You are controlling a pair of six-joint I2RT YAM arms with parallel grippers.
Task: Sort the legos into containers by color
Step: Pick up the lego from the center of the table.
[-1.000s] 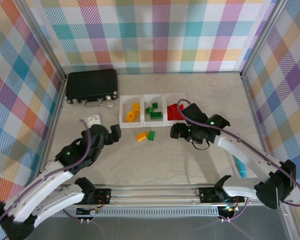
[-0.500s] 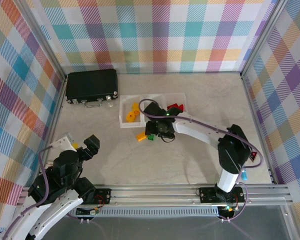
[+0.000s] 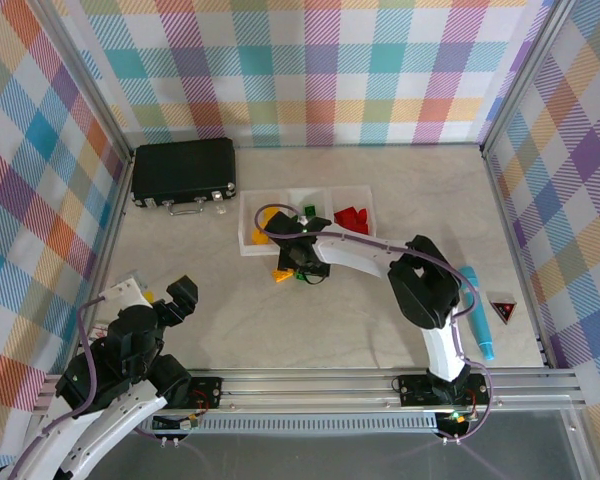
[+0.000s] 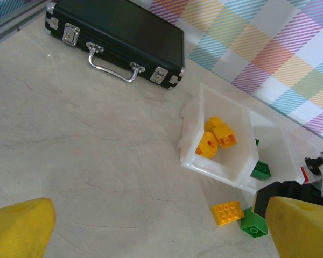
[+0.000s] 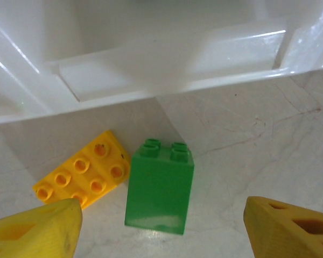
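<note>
Three joined white containers (image 3: 246,238) hold sorted legos: yellow ones (image 3: 265,226) on the left, green (image 3: 309,211) in the middle, red (image 3: 352,215) on the right. In front of them a loose green lego (image 5: 160,188) stands on the table beside a flat yellow lego (image 5: 83,174). My right gripper (image 5: 161,231) hangs open low over the green lego, one yellow fingertip (image 5: 35,228) on each side, not touching it. At the near left my left gripper (image 4: 161,231) is wide open and holds nothing. Both loose legos lie far ahead of it, the yellow lego (image 4: 227,212) nearer.
A black case (image 3: 183,172) lies at the back left. A blue pen (image 3: 475,318) and a small dark triangular piece (image 3: 500,310) lie by the right wall. The tray wall (image 5: 151,70) rises just beyond the green lego. Bare table stretches ahead of the left gripper.
The right gripper swung left from the red tray to the two loose legos and narrowed slightly. The left arm drew back to the near left corner.
</note>
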